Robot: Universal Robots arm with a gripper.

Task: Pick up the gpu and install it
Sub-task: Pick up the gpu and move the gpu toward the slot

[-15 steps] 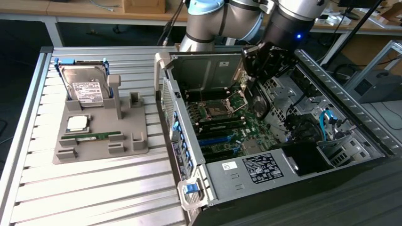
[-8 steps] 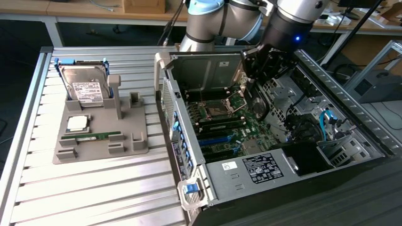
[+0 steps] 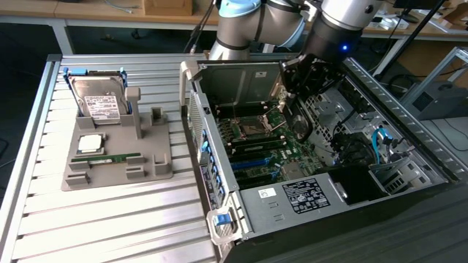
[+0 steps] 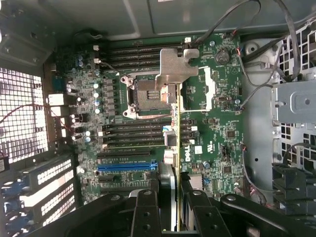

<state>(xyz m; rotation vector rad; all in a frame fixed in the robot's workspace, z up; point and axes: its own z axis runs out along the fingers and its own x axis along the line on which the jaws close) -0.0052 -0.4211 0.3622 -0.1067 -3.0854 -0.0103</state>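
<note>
Slatted table, computer case; gripper tight around gpu over motherboard, blue cable beside.

A robotics lab or test workshop is indicated. A slatted aluminium tabletop is seen, on which an opened computer tower is laid on its side, its motherboard exposed. Beside it, a grey moulded fixture is set out with a hard drive, a processor chip and a memory stick. An industrial robot arm is poised over the tower. Behind, workbenches carrying cables and a cardboard box are seen.
</note>
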